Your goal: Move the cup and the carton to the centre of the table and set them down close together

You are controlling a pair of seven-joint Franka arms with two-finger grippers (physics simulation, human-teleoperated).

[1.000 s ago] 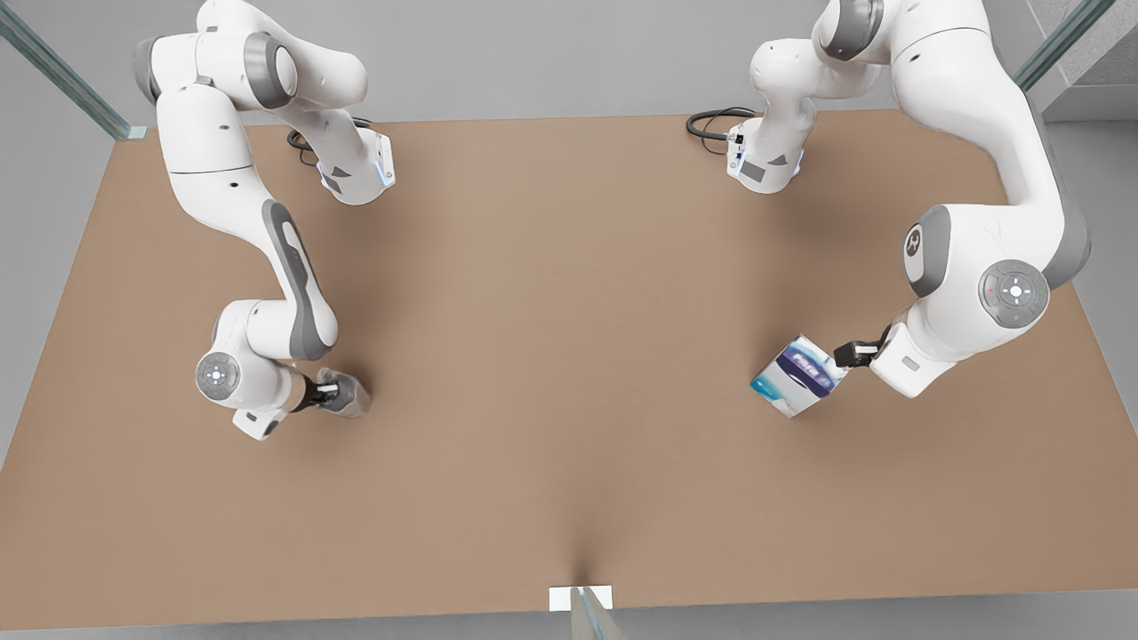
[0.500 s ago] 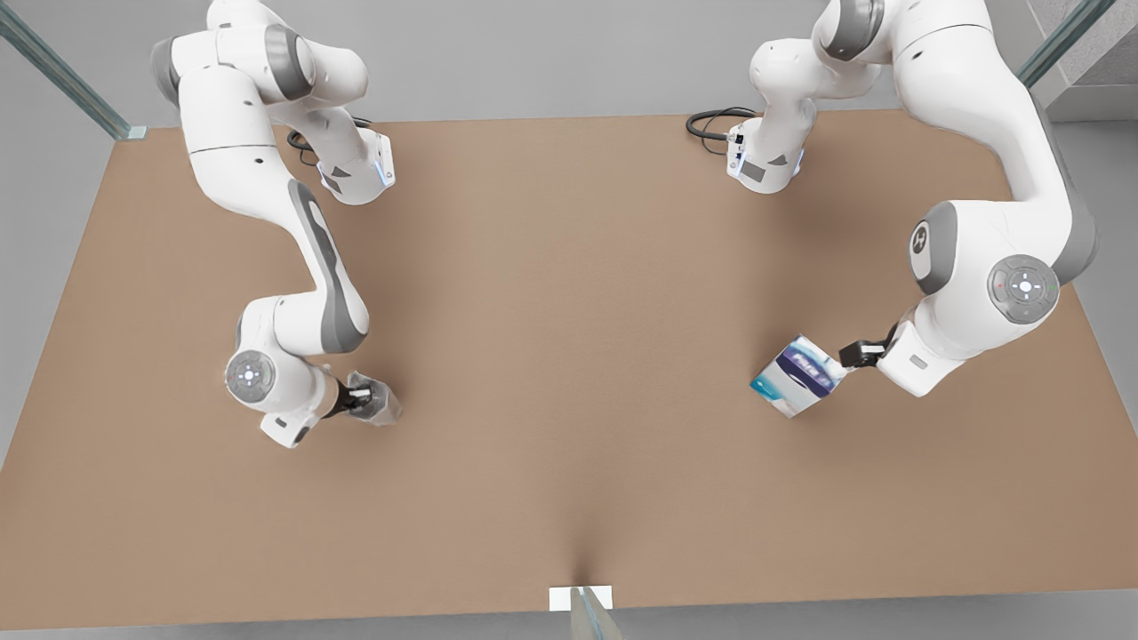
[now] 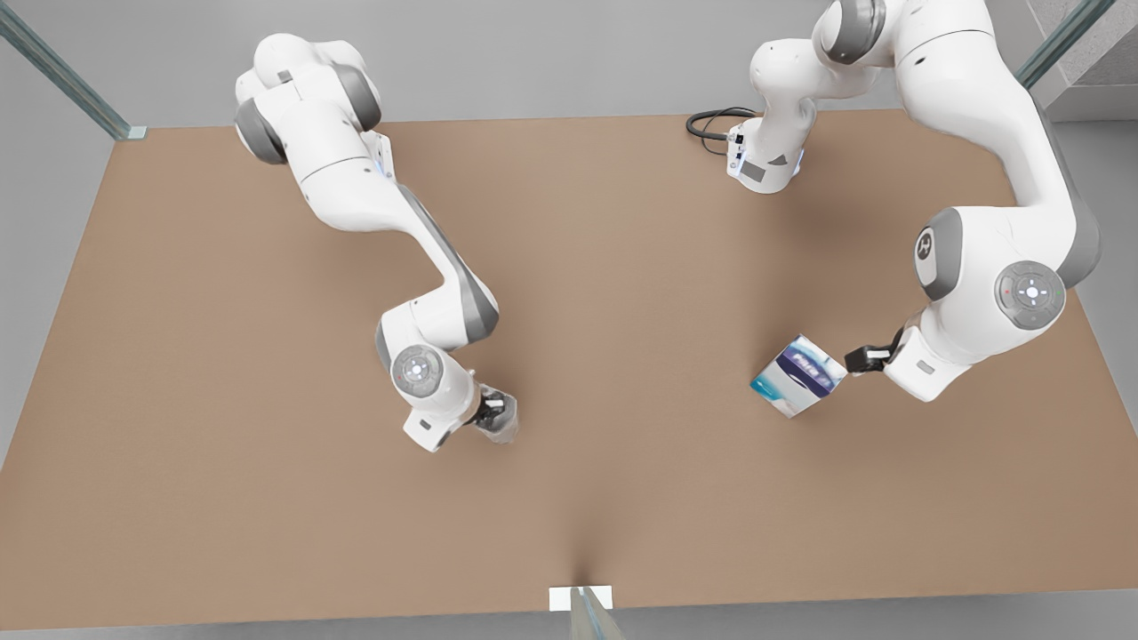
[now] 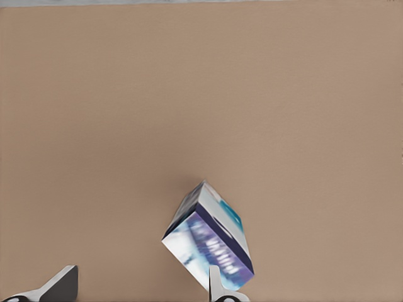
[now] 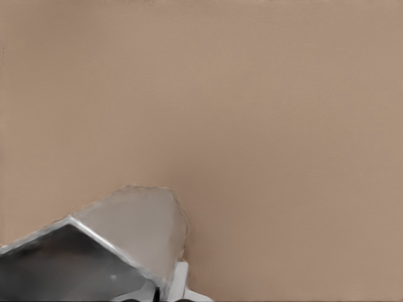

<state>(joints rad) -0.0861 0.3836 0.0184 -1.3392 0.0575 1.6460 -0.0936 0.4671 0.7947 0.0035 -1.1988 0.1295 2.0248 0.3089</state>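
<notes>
The right pincer (image 3: 495,414) is closed on the cup (image 3: 503,421), near the middle of the desk (image 3: 622,267). The left pincer (image 3: 861,359), open, waits beside the carton (image 3: 797,377). Better to lower the cup slowly and upright before letting go.

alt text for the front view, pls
From above, the right hand holds the cup near the middle of the brown table. On the front view's right, the left hand is open beside the white and blue carton, which stands on the table apart from the cup.
</notes>
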